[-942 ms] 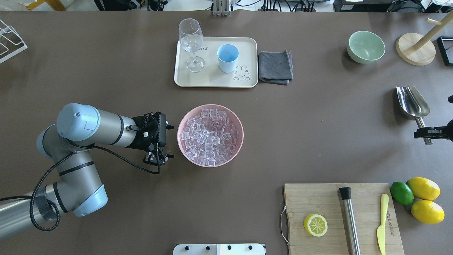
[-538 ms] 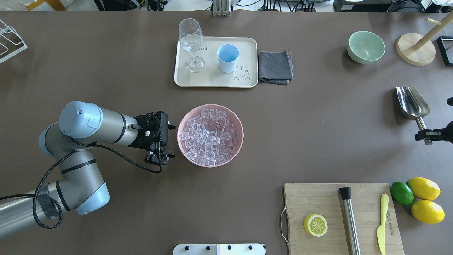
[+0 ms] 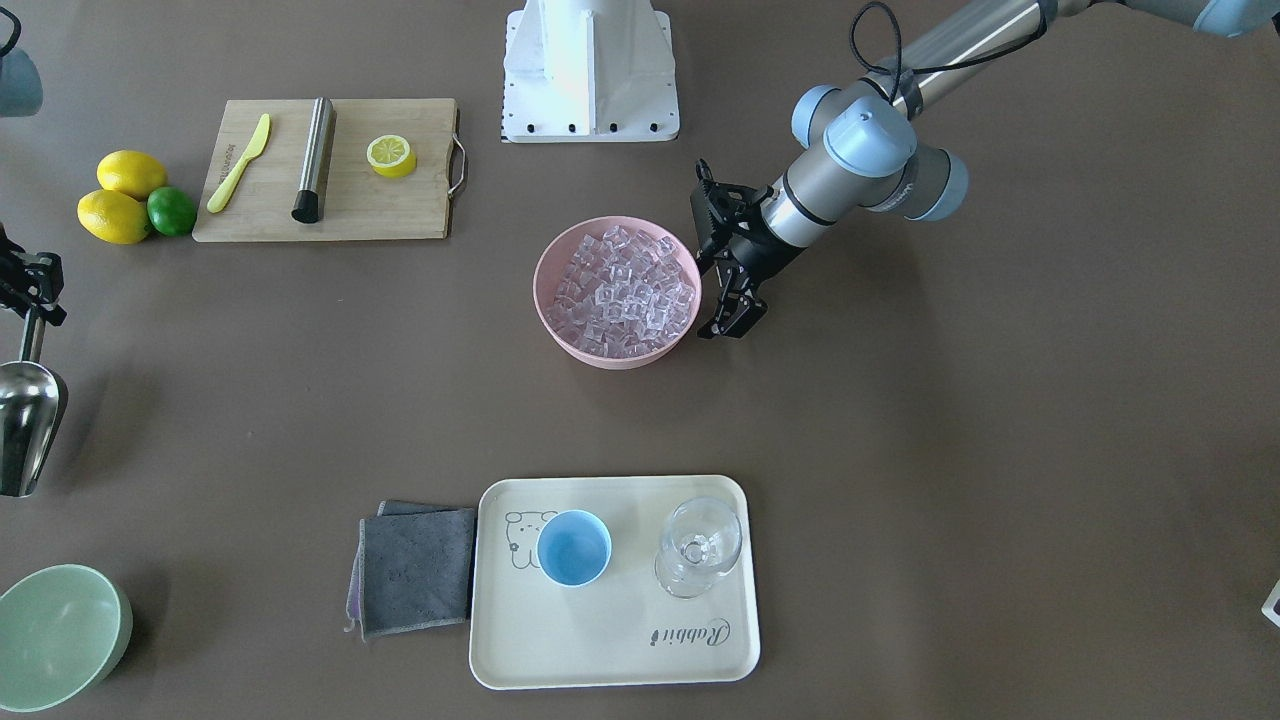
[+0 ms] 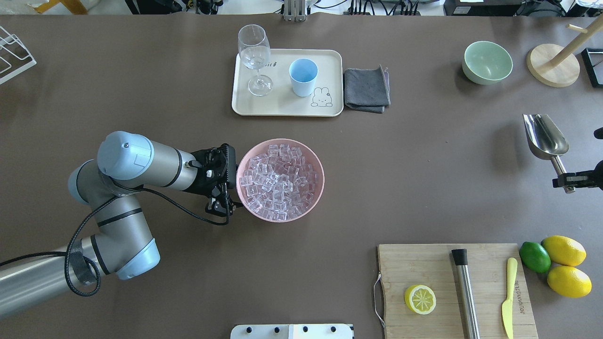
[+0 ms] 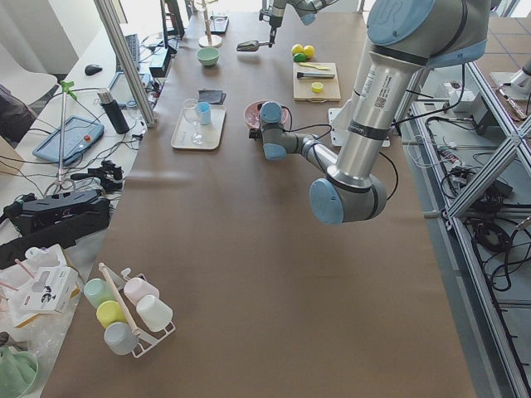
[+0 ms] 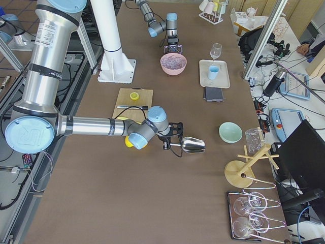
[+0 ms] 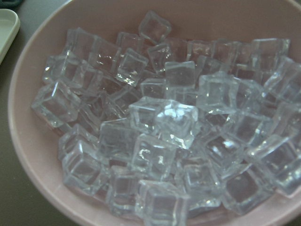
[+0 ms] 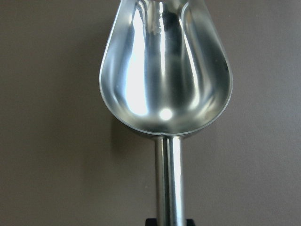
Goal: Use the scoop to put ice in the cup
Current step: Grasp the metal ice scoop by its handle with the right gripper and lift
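The ice (image 4: 279,182) fills a pink bowl (image 4: 322,179) at the table's middle; it also fills the left wrist view (image 7: 174,122). My left gripper (image 4: 221,207) is at the bowl's left rim, low, and looks open and empty (image 3: 728,325). My right gripper (image 4: 572,180) is shut on the handle of the steel scoop (image 4: 544,136) at the far right. The scoop (image 8: 164,70) is empty and held above the table (image 3: 25,420). The light-blue cup (image 4: 303,75) stands upright and empty on a cream tray (image 4: 282,106) behind the bowl (image 3: 573,547).
A stemmed glass (image 4: 254,56) stands on the tray left of the cup. A grey cloth (image 4: 366,89) lies beside the tray. A green bowl (image 4: 487,62) and a wooden stand (image 4: 553,66) are back right. A cutting board (image 4: 438,263) with a lemon half, a steel rod and a knife, plus lemons (image 4: 565,263), is front right.
My left arm has moved slightly right, and its gripper is a little closer to the pink bowl's left rim. The scoop in my right gripper has shifted slightly up and left.
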Controlling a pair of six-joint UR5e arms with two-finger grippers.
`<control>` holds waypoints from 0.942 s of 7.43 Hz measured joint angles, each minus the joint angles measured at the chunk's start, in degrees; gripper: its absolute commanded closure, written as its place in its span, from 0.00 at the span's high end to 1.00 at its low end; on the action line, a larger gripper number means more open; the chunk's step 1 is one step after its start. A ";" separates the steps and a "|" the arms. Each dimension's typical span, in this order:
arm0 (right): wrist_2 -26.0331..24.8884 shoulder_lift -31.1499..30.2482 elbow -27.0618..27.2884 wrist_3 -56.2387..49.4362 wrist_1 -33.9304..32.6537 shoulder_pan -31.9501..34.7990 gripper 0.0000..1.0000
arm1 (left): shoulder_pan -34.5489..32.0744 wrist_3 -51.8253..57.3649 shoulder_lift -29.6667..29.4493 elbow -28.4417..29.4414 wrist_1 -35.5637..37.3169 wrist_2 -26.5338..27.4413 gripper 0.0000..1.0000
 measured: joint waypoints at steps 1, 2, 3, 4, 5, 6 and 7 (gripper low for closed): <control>1.55 -0.48 2.45 -1.37 -1.43 0.37 0.00 | 0.04 -2.05 -0.14 0.19 -0.07 -0.09 0.99; 2.41 -1.10 5.31 -4.19 -3.22 0.91 0.00 | 0.07 -3.31 -0.18 0.25 -0.15 -0.15 0.99; 2.81 -1.45 7.17 -10.37 -4.97 1.77 0.00 | 0.08 -3.86 -0.19 0.27 -0.24 -0.18 0.99; 3.03 -1.68 8.76 -16.28 -5.99 2.66 0.00 | 0.08 -4.05 -0.17 0.29 -0.37 -0.19 0.99; 3.60 -1.70 9.80 -21.53 -6.53 3.24 0.00 | 0.09 -4.11 -0.14 0.29 -0.49 -0.19 0.99; 5.00 -1.62 10.44 -27.44 -6.90 4.04 0.00 | 0.15 -4.13 -0.13 0.29 -0.58 -0.19 0.99; 7.19 -1.46 11.82 -32.89 -8.55 5.16 0.00 | 0.26 -4.09 -0.12 0.29 -0.63 -0.19 0.99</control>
